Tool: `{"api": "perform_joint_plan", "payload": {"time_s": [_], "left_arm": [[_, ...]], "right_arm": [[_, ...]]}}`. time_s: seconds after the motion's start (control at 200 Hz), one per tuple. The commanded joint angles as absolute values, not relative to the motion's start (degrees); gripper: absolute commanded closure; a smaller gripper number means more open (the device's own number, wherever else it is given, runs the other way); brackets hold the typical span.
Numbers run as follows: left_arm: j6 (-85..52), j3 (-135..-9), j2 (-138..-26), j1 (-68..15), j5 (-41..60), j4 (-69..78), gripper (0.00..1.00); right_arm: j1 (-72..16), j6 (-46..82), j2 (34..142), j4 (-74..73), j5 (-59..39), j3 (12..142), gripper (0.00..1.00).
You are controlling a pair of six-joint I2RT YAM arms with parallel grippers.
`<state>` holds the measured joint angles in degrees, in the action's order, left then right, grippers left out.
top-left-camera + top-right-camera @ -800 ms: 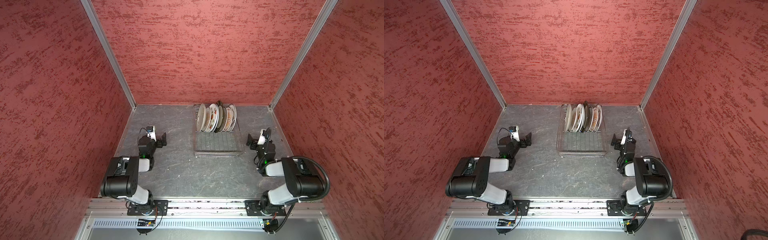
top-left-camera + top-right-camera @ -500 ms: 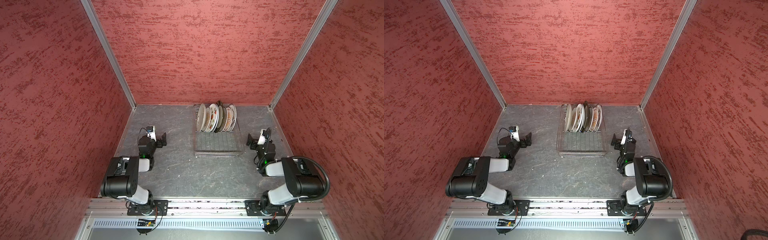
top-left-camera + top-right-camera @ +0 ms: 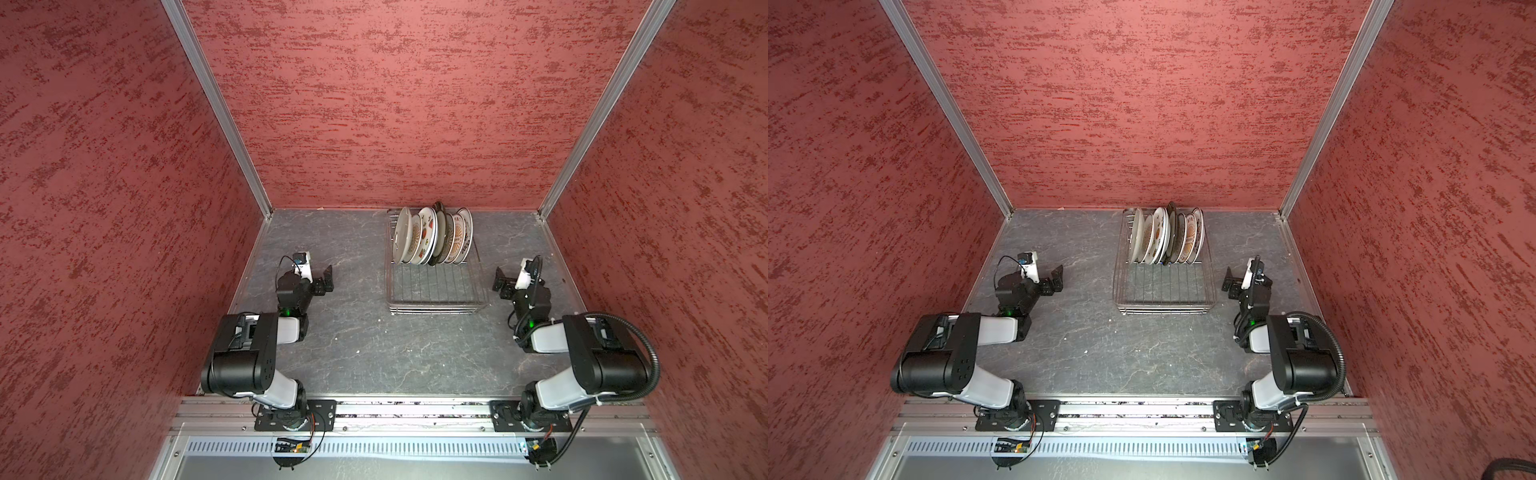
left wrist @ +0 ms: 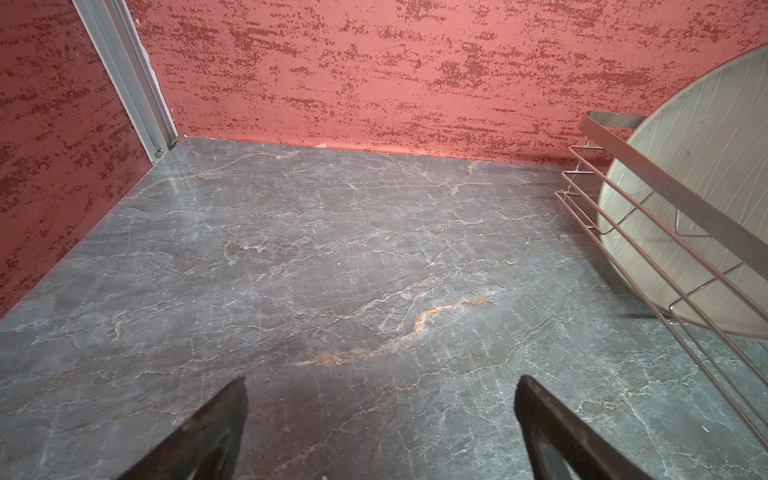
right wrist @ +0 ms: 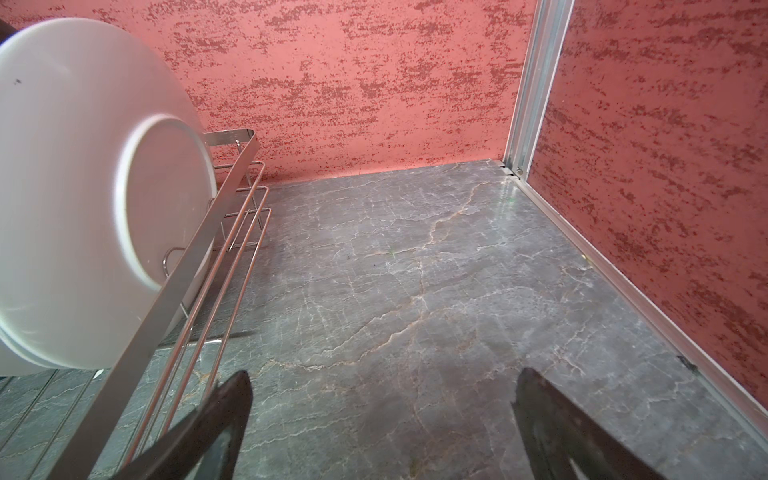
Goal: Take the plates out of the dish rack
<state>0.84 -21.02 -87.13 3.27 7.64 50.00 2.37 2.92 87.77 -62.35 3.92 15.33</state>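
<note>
The plates [image 3: 432,237] stand on edge, packed face to face, in the far half of the dish rack [image 3: 436,309]. We count about seven, and none is unloaded yet. The rack sits at the back of the grey marbled table [image 3: 374,357], close to the rear wall [image 3: 395,124], and its near half is bare wire. A cream plate [image 4: 706,199] ends the row on the left arm's side. A white plate showing its underside [image 5: 83,187] ends it on the right arm's side, and a dark-rimmed plate [image 3: 439,206] rises above its neighbours mid-row. The right gripper [image 3: 500,282] sits low near the rack's side and the left gripper [image 3: 326,279] sits low farther off. Both have their jaws spread wide and hold nothing. We judge four hazards. First, the plates leave almost no gap between rims, so a finger pushed in may drag a neighbour or topple the row. Second, the rack's raised side band stands between each gripper and its end plate, so a low sideways approach would strike the band and shove the rack. Third, a glazed rim pinched at one point may slip or swing. Fourth, a tilted lift may catch the prongs and raise the rack with the plate.
</note>
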Motion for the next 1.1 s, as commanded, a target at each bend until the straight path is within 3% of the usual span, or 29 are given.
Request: {"api": "perform_joint_plan", "payload": {"time_s": [0.0, 0.882, 1.097], "left_arm": [[0.6, -21.9, -87.8, 3.5, 8.3, 50.8, 0.01], [1.2, -21.6, -87.3, 3.0, 8.2, 50.9, 0.01], [2.1, -22.5, -74.0, 1.3, 4.8, 39.0, 0.01]], "right_arm": [[2.7, 1.8, 88.2, -64.7, 4.7, 16.5, 0.01], [2.7, 1.8, 85.2, -65.0, 4.9, 15.3, 0.01], [2.6, 1.2, 75.4, -55.4, 3.8, 16.5, 0.01]]}}
